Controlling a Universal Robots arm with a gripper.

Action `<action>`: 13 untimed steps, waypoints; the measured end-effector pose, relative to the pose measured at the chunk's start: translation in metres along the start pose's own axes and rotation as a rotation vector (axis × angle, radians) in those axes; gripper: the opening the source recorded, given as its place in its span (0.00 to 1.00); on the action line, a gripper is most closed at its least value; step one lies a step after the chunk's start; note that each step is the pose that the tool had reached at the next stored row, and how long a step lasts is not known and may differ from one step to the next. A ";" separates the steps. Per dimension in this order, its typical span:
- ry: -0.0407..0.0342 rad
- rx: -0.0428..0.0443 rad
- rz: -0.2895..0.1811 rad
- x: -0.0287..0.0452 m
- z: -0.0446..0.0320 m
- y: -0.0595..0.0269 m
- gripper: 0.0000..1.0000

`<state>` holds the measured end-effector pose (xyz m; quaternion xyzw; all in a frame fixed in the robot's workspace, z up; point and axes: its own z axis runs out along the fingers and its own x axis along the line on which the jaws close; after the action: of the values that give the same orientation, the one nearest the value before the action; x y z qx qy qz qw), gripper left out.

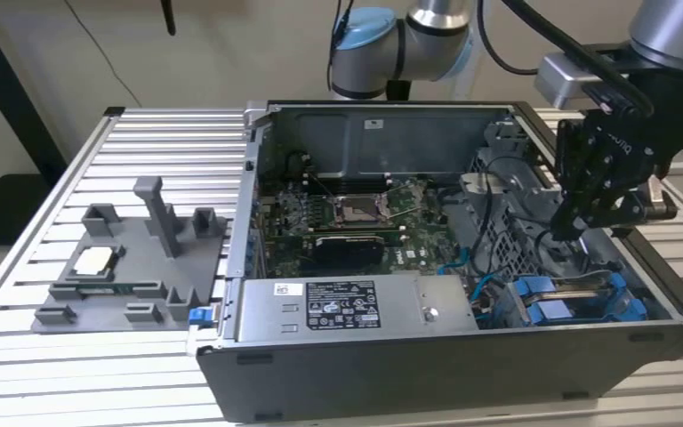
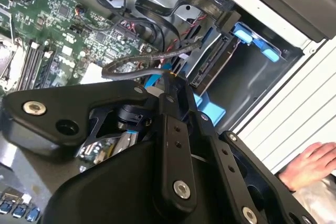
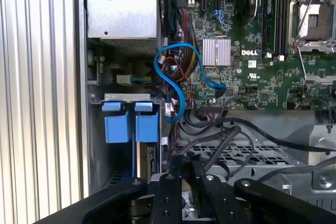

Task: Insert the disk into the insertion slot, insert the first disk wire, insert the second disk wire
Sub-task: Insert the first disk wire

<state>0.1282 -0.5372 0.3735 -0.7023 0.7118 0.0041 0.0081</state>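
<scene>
The disk (image 2: 214, 67) sits in the slot (image 2: 260, 90), with the blue carrier tabs (image 3: 131, 125) at the slot mouth, so step 1 looks done. The gripper (image 2: 169, 77) hangs just beside the slot, close to the disk's connector edge, and as far as I can judge it is clenched on a black wire (image 2: 134, 66). Nothing looks plugged into the disk yet, so 2 wire steps are left. A blue cable (image 3: 167, 80) loops near the slot, end apparently loose. A hand (image 2: 310, 163) rests outside the case, well apart from the slot.
</scene>
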 end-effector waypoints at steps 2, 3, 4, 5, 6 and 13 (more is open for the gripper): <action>0.0016 0.0000 0.000 0.0000 0.0009 -0.0001 0.19; 0.0015 0.0000 0.000 0.0000 0.0010 -0.0001 0.19; 0.0016 0.0000 0.000 0.0000 0.0010 -0.0001 0.19; 0.0015 0.0000 0.000 0.0000 0.0010 -0.0001 0.19; 0.0015 0.0000 0.000 0.0000 0.0010 -0.0001 0.19; 0.0013 0.0000 0.000 0.0001 0.0012 -0.0001 0.19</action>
<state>0.1284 -0.5372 0.3723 -0.7024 0.7118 0.0037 0.0076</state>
